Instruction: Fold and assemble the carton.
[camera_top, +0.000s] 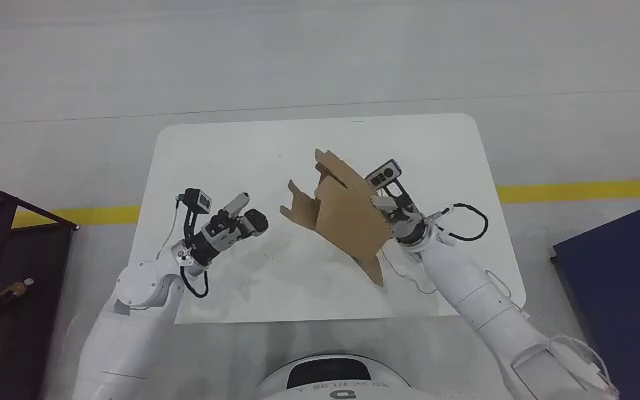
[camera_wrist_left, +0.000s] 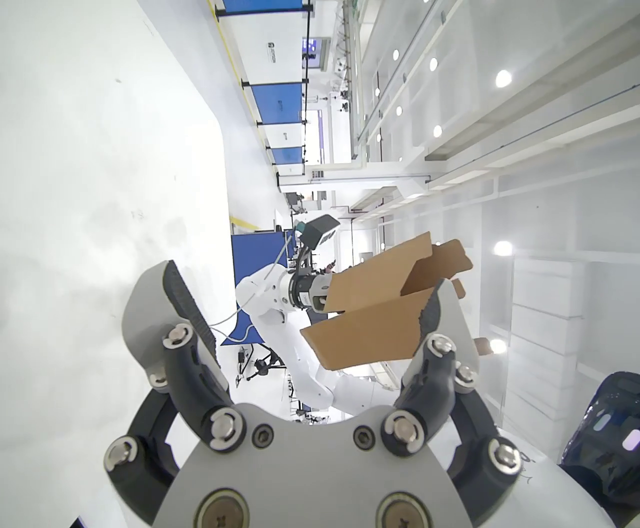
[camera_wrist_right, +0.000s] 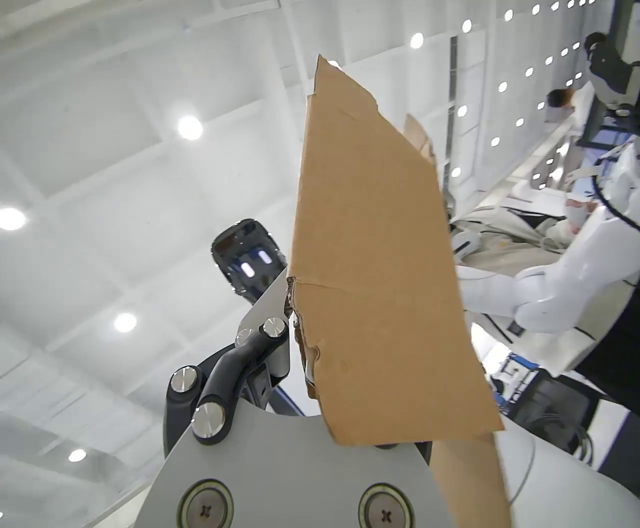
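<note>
Right gripper (camera_top: 383, 203) clamped on carton (camera_top: 345, 212) panel, held it aloft; flaps faced left gripper (camera_top: 252, 212), fingers apart, empty, likely poised to fold.

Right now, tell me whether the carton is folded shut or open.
Open: the carton shows loose splayed flaps and a gaping end, held by the right gripper.

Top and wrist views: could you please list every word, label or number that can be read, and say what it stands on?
Nothing can be read.
On the brown cardboard carton: no print on the faces that show.
On the blue partition panels behind: white marks, too small to read.
</note>
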